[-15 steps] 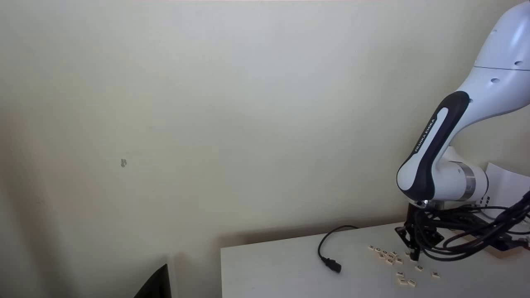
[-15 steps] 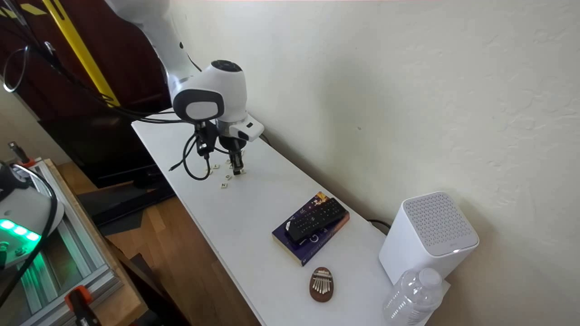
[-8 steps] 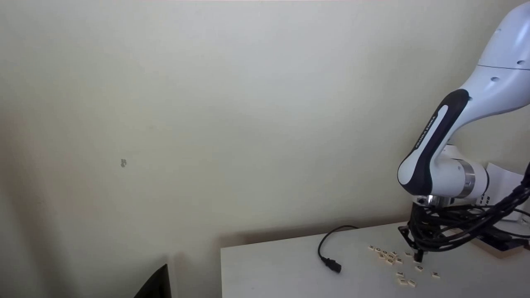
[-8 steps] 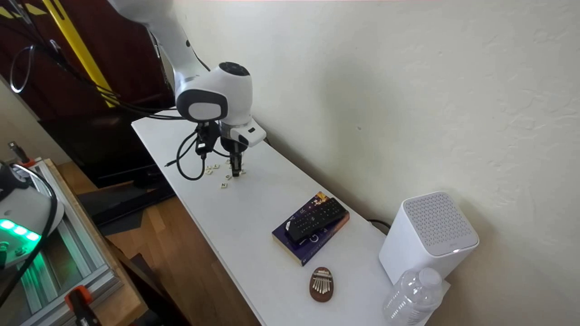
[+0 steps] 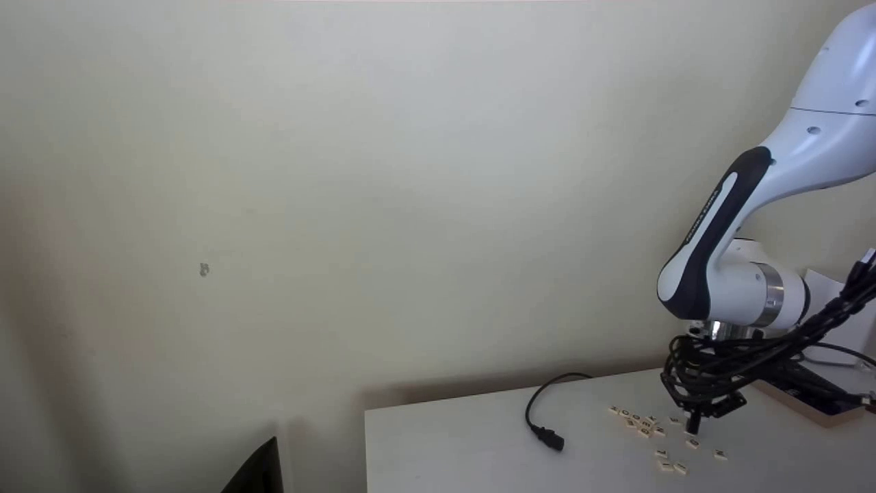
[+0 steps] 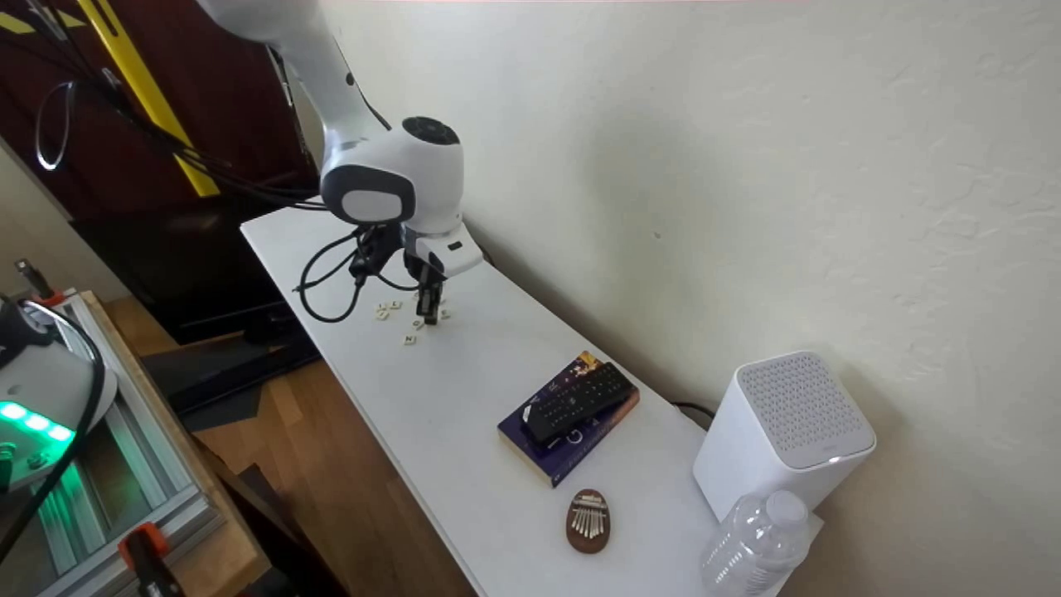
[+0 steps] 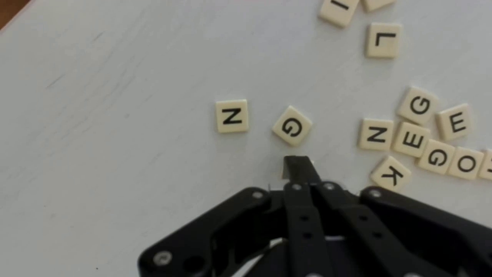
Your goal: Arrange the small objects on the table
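Tile [image 7: 285, 173] peeks out under gripper [image 7: 301, 168]; touching or not, cannot tell. Gripper jaws closed together. In wrist view, G tile [image 7: 292, 127] just beside gripper, N tile [image 7: 231, 116] left, tile bunch [image 7: 437, 156] right. Book [image 6: 572, 458] well apart from gripper, on table [image 6: 439, 406].

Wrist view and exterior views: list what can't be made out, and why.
Wrist view: the letter on one tile, covered by the gripper.
Wrist view: the letter on the rightmost tile, cut off by the edge.
In an exterior view: the cover of the book, partly hidden by the remote.
In an exterior view: the far end of the cord, hidden behind the table.
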Robot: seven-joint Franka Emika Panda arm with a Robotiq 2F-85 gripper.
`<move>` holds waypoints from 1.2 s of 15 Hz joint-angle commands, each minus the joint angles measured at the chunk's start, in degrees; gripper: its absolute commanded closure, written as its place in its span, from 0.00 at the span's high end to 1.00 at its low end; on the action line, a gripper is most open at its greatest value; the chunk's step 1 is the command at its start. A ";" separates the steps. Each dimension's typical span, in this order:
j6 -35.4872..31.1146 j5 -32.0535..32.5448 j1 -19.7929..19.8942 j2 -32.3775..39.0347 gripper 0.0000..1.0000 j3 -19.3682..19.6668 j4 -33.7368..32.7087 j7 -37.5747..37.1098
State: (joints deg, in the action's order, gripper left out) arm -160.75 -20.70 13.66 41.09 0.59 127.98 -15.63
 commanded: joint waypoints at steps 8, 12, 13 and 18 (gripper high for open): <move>4.56 -5.44 -0.63 0.46 0.00 1.60 0.30 -6.31; 5.68 -6.89 -0.52 0.44 0.00 1.93 0.20 -8.00; 5.77 -7.18 -0.58 0.45 0.00 2.08 0.19 -8.41; 6.16 -8.77 -0.50 0.46 0.00 2.21 0.00 -9.34</move>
State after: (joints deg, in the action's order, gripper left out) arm -155.38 -27.27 13.62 40.74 2.34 127.99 -24.14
